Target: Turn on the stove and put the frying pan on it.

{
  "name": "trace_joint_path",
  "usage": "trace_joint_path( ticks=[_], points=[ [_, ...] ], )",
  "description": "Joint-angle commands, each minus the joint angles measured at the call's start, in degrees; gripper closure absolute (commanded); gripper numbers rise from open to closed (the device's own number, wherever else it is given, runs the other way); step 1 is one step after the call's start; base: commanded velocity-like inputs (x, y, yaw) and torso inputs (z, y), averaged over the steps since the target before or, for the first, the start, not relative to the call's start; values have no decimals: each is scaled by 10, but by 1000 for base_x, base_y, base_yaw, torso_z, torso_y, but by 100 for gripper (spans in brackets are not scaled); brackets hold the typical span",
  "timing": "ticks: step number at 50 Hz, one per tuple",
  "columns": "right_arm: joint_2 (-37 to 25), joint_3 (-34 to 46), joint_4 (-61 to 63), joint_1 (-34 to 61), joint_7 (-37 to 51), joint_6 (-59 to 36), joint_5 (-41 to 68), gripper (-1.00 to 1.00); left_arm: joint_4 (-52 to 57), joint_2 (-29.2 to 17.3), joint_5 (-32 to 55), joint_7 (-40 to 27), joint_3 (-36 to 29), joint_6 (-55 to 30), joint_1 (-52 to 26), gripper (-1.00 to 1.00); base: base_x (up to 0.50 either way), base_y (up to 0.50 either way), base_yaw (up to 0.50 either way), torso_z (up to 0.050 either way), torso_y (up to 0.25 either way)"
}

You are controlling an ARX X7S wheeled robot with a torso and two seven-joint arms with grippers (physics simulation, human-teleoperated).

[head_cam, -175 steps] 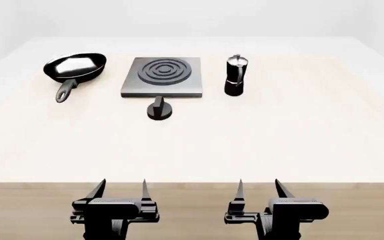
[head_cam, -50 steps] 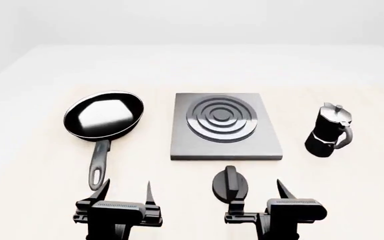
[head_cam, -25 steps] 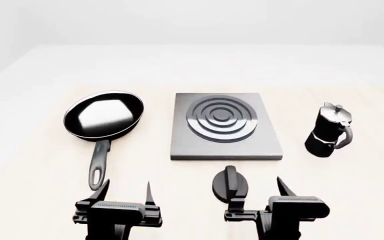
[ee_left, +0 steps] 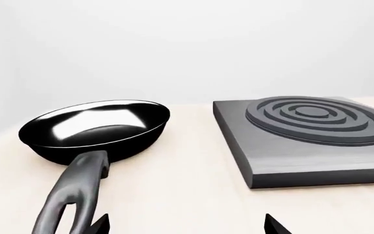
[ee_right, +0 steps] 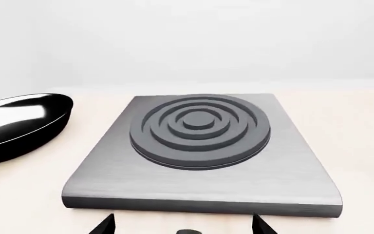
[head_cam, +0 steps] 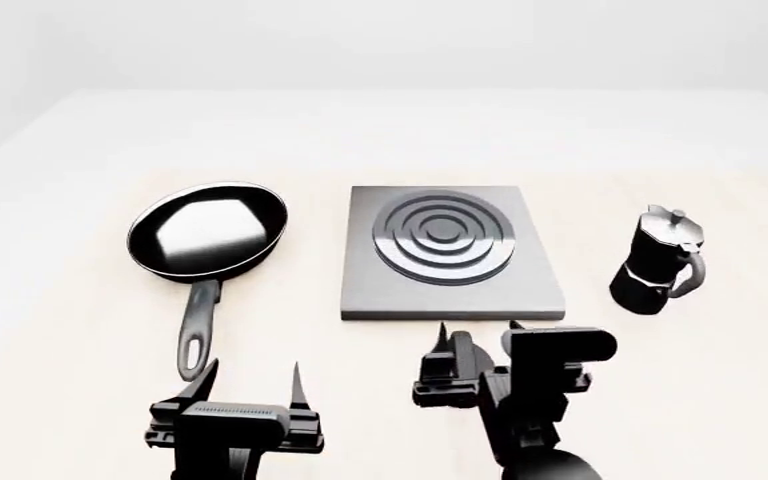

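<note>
The frying pan lies at the left, its long handle pointing toward me. The grey stove with its ring burner is in the middle. Its black knob lies just in front of the plate, mostly hidden under my right gripper, which is open and straddles it. In the right wrist view only the knob's top shows between the open fingertips, with the stove just beyond. My left gripper is open and empty, just short of the handle's loop end.
A black moka pot stands upright to the right of the stove. The pan also shows beside the stove in the right wrist view. The pale table stretches to the back and sides.
The view came in closer to the table earlier. In the last half second my right gripper moved forward over the knob, toward the stove's front edge. The left gripper has not moved.
</note>
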State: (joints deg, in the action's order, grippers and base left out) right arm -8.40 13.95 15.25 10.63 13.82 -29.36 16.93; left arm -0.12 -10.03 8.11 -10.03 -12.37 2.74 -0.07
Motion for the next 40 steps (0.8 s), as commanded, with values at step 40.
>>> trace_joint_path(
  ticks=[40],
  points=[
    [11,-27,-31,66,75,-240,106,-100,-27,-9,9,-11,-17,18,-12,-100,0,0,0,0,0]
  ],
)
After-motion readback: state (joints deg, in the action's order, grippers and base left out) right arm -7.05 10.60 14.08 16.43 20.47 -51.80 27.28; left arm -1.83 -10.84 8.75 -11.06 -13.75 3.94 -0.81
